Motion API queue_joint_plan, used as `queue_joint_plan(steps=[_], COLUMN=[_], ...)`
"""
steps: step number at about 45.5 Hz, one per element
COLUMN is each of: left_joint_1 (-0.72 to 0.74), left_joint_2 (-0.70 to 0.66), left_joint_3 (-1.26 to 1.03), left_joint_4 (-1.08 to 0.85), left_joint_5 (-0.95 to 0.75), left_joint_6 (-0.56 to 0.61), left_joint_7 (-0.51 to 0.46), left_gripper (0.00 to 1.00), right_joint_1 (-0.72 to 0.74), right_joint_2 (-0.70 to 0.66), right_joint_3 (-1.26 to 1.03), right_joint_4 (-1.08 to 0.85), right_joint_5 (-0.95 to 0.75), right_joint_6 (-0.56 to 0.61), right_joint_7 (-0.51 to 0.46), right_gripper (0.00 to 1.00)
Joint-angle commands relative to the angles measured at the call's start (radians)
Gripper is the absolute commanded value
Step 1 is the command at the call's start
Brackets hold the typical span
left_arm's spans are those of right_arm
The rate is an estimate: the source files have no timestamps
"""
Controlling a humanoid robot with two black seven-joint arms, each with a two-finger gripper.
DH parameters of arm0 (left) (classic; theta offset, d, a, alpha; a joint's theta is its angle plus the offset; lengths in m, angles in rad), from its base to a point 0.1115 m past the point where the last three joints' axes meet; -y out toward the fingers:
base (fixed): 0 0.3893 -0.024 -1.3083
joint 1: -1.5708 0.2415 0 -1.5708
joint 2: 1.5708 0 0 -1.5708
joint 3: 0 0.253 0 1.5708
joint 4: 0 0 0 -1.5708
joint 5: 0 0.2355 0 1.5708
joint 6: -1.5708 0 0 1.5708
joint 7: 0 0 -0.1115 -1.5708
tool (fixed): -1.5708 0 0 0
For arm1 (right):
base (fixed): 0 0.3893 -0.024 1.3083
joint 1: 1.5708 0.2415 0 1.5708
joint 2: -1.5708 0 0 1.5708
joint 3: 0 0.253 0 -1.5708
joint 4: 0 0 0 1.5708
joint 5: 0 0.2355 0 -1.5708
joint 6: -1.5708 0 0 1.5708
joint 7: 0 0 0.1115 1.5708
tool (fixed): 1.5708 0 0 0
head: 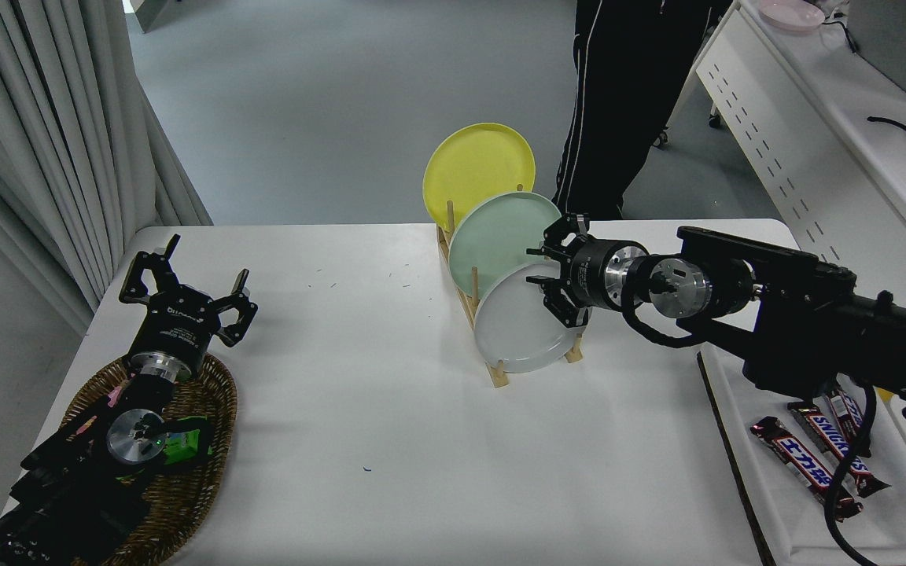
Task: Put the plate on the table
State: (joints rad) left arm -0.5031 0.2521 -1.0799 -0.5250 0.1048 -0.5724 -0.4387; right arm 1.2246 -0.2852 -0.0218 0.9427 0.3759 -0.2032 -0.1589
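The light grey plate (517, 324) stands on edge in the front slot of a wooden rack (495, 369) on the white table (390, 440). A mint green plate (498, 236) and a yellow plate (475, 167) stand behind it. My right gripper (549, 277) reaches in from the right at the grey plate's upper right rim, its fingers open around the rim. My left gripper (185, 284) is parked open at the lower left.
A wicker basket (185, 464) with snack packets sits under the left arm. A white tray (799, 503) with chocolate bars (811, 464) lies at the lower right. A person's legs (618, 102) stand behind the table. A white perforated desk (815, 118) is at the upper right.
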Motion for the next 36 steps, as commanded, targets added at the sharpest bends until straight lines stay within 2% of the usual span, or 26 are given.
queue_joint_plan(steps=[1,6,14,27,36], left_joint_1=[0.000,0.000,0.000,0.000,0.000], left_joint_2=[-0.001,-0.001,0.001,-0.001,-0.001], left_joint_3=[0.000,0.000,0.000,0.000,0.000], left_joint_4=[0.000,-0.001,0.000,-0.001,-0.001], left_joint_5=[-0.001,-0.001,0.001,0.001,-0.001], left_joint_6=[0.000,0.000,0.000,0.000,0.000], left_joint_7=[0.000,0.000,0.000,0.000,0.000], left_gripper=[1.00,1.00,1.00,1.00,1.00], right_joint_1=[0.004,0.004,0.004,0.004,0.006], right_joint_2=[0.001,0.003,0.003,0.006,0.009], right_joint_3=[0.000,0.000,0.000,0.000,0.000], right_joint_4=[-0.007,-0.010,-0.010,-0.022,-0.031], right_joint_5=[0.000,0.000,0.000,0.000,0.000], right_joint_6=[-0.001,-0.001,-0.001,-0.001,-0.001], right_joint_7=[-0.001,-0.001,-0.004,-0.005,-0.005], right_gripper=[0.35,0.28,0.27,0.20,0.19])
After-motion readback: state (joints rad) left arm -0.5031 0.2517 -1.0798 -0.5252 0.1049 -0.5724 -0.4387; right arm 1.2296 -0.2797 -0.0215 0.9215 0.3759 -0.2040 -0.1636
